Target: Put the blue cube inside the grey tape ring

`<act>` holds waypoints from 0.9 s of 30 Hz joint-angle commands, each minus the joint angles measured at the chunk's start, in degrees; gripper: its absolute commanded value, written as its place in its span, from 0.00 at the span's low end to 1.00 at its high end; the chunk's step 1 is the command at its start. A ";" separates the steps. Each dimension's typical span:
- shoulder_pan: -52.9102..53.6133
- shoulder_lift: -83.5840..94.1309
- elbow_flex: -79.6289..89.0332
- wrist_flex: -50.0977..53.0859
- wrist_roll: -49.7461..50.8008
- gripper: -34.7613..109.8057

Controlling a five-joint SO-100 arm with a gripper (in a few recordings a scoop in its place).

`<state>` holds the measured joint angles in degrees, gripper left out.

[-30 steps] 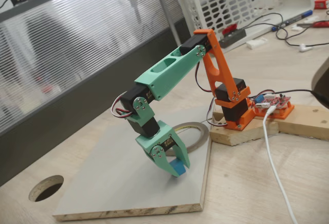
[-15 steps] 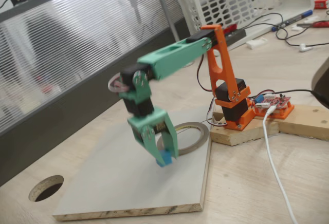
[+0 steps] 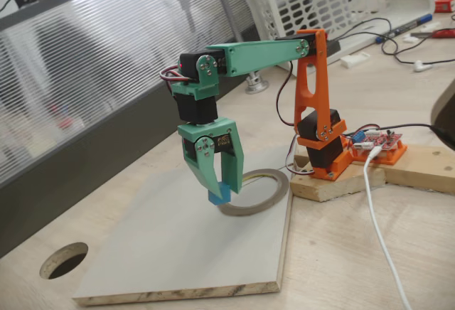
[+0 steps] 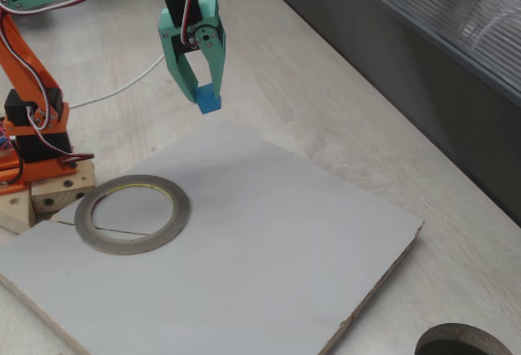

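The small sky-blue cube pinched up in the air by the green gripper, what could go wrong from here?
1. The small sky-blue cube sits at the very tips of the green gripper, so it may slip out in transit.
2. Held clear above the pale board, a dropped cube could bounce away.
3. The thin flat grey tape ring has a low wall; released off-centre, the cube might land on the rim or outside.

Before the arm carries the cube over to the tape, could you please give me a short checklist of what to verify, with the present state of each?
1. Blue cube pinched between the gripper fingers: ok.
2. Cube lifted clear of the white board: ok.
3. Grey tape ring lying flat on the board: ok.
4. Ring's hollow free of objects: ok.
5. Cube already above the ring's opening: not ok, it hangs off to one side.
6. Grip firm enough for travel: cannot tell.
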<state>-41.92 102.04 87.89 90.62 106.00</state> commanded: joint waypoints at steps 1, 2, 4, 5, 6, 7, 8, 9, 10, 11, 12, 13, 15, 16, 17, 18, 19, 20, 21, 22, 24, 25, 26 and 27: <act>0.18 2.11 -0.70 0.09 0.62 0.29; 2.11 2.11 -0.70 0.44 0.62 0.29; 8.09 2.11 -0.70 -0.09 0.62 0.29; 11.34 2.11 -0.70 -0.09 0.53 0.29; 14.68 2.11 -0.70 -0.09 0.53 0.29; 18.11 2.11 -0.70 -0.09 0.53 0.29; 21.53 2.02 -0.70 -0.09 0.53 0.29; 25.31 2.02 -0.70 -0.09 0.53 0.29; 29.09 2.02 -0.70 -0.09 0.53 0.29; 32.96 2.02 -0.70 -0.09 0.53 0.29; 36.74 2.02 -0.70 -0.09 0.53 0.29; 40.61 1.93 -0.70 -0.09 0.53 0.29; 47.11 1.93 -0.70 -0.09 0.53 0.29; 49.92 1.93 -0.70 -0.09 0.53 0.29; 51.77 1.93 -0.70 -0.09 0.53 0.29; 53.17 1.93 -0.70 -0.09 0.53 0.29; 54.05 1.93 -0.62 0.00 0.53 0.29; 54.58 1.93 -0.62 0.53 0.62 0.29; 54.67 1.93 -0.62 0.53 0.62 0.29; 54.76 1.93 -0.62 0.53 0.62 0.29; 54.76 1.93 -0.62 0.53 0.62 0.29; 54.76 2.02 -0.35 0.53 0.62 0.29; 54.67 2.02 0.44 0.00 0.88 0.29; 54.32 2.64 1.67 0.00 0.70 0.29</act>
<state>11.78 102.04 88.59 90.53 106.00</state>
